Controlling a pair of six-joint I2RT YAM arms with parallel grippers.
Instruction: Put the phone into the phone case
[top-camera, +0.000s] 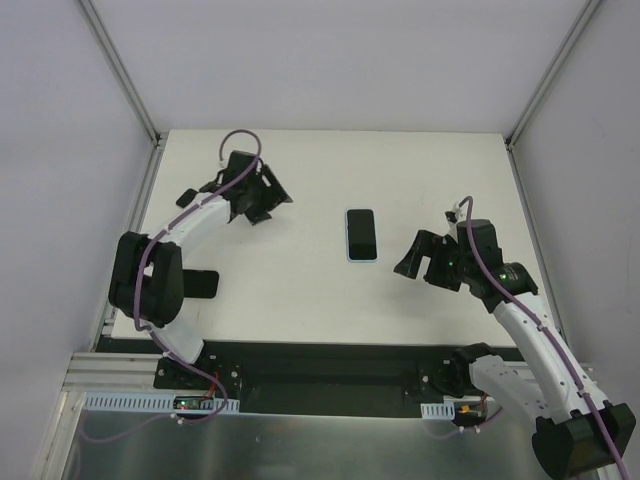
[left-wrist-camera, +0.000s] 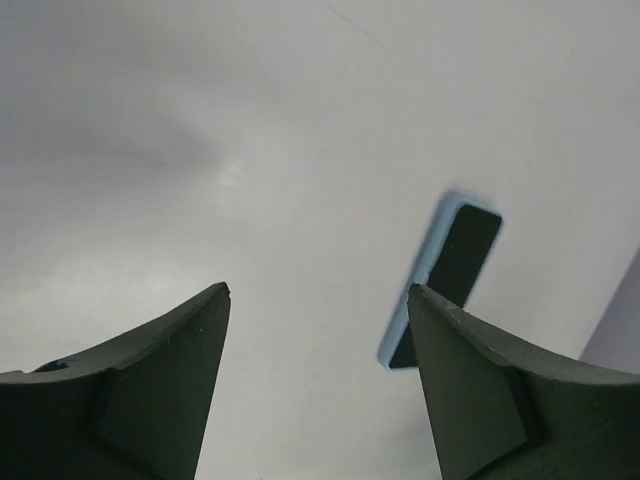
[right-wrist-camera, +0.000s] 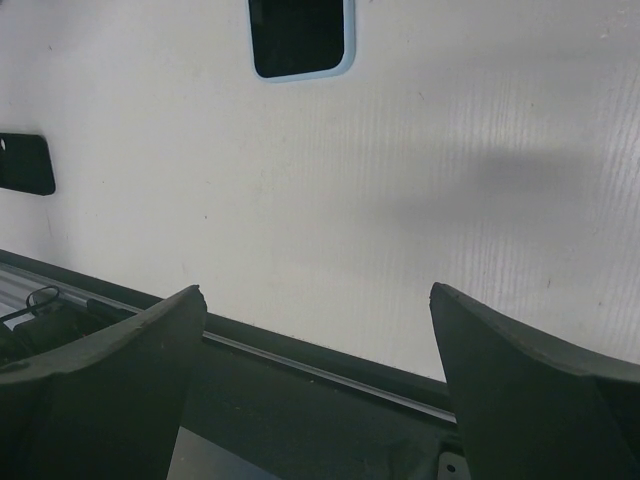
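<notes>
Mid-table, phone flat, long axis near-to-far (blue rim showing); left tool, right tool both spread, holding nothing.

The phone lies on the table, a flat slab near the middle.

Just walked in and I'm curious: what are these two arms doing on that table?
Nothing is being held. A black phone lies flat mid-table, seemingly seated in a light blue case. The left arm and the right arm flank it without touching, both with jaws open and empty. A flat black rectangle lies beside the left arm.
</notes>
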